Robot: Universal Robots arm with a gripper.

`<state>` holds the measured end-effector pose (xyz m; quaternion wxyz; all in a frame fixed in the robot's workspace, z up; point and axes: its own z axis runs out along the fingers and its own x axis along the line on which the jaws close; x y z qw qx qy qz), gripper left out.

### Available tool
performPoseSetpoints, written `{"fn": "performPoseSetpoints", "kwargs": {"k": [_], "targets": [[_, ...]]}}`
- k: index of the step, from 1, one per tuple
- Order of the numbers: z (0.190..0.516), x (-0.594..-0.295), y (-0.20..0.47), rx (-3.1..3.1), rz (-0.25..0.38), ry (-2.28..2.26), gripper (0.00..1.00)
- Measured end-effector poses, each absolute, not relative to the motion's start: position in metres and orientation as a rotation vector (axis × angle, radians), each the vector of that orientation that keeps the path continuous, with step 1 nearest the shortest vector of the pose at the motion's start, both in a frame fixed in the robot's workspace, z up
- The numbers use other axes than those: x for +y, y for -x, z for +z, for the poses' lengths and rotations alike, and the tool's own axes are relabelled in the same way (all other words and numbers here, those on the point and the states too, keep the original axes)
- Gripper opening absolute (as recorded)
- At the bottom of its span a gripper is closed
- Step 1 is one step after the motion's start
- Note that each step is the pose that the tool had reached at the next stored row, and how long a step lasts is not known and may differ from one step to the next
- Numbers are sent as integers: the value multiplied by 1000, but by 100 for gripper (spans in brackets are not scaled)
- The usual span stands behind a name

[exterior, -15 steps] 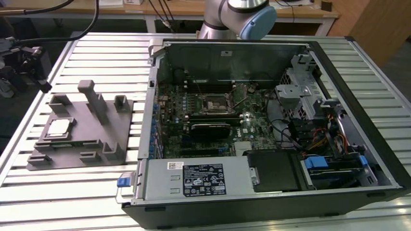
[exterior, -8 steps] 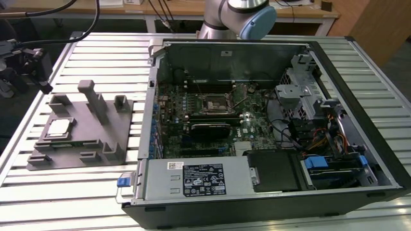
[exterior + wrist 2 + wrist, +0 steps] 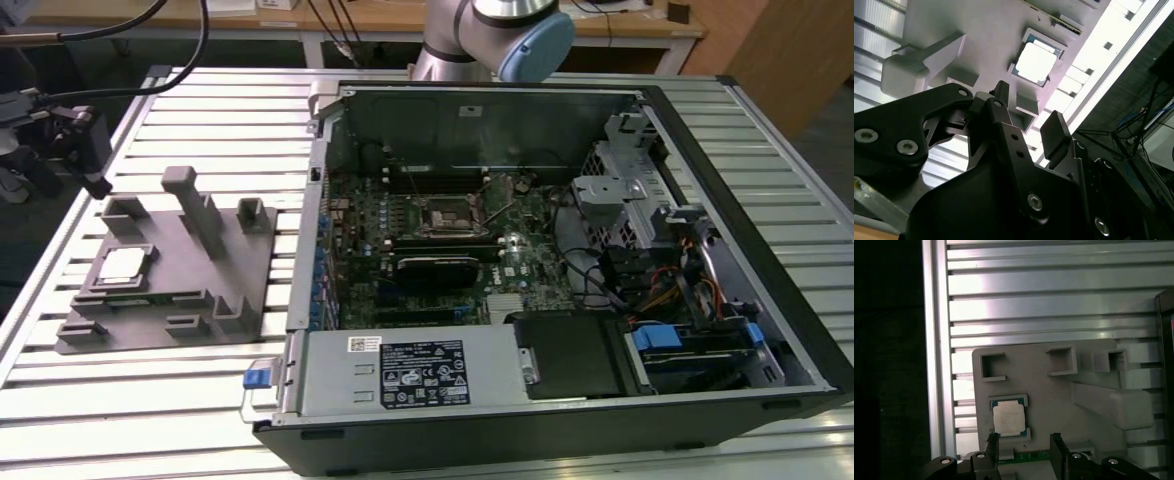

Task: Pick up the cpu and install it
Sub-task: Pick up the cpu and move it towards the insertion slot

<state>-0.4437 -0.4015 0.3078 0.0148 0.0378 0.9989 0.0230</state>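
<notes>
Grey moulded tray (image 3: pixel 167 290) with upright posts (image 3: pixel 200 215) lies on a slatted aluminium table (image 3: pixel 200 110), to the exterior view's left of an open computer case (image 3: pixel 534 440). The cpu (image 3: pixel 1009 419) sits flat in a tray recess. The gripper (image 3: pixel 1024 442) hangs above it, fingers (image 3: pixel 1055 442) spread apart and holding nothing.

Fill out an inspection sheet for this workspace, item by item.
Surface: slatted metal table carrying a grey tray and an open computer case.
Job's things: cpu lying flat in a tray recess; socket on the motherboard inside the case.
Clutter: nothing seen.
Gripper: gripper open, holding nothing, over the tray, clear of the cpu.
Cables: black cables over the table's far side; coloured wires inside the case.
Surroundings: wooden desk behind.
</notes>
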Motion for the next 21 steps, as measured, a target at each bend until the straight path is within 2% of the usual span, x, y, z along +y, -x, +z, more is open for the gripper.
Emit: {"fn": "performPoseSetpoints", "kwargs": {"k": [21], "targets": [[287, -405, 445, 3124, 69, 49, 53]]}}
